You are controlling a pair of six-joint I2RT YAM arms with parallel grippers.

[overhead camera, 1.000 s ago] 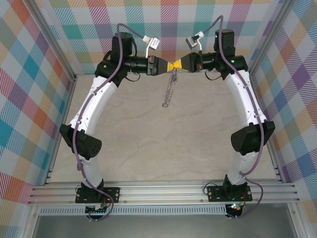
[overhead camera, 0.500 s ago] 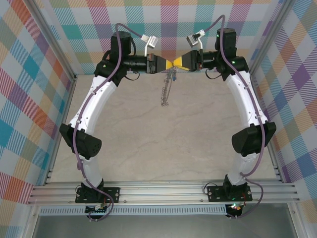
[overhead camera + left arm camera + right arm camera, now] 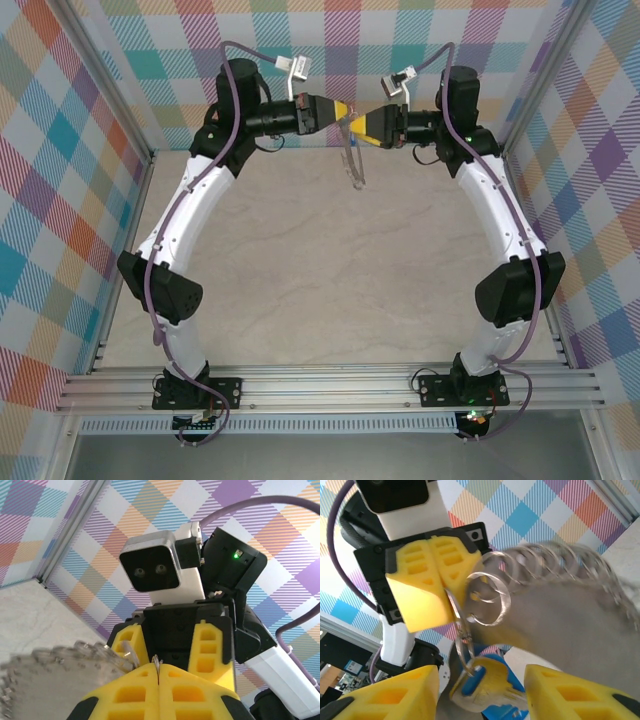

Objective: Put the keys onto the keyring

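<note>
The little blue-headed key (image 3: 487,682) dangles at the low end of the keyring (image 3: 547,562) wire, right in the gap between the right gripper's (image 3: 167,650) spread fingers, which aren't gripping anything. The ring itself hangs in the air over the far end of the table (image 3: 300,270), between the two arms. The left gripper (image 3: 446,597) is clamped tight on its thin wire, and the row of little loops trails off, kinda blurry.
</note>
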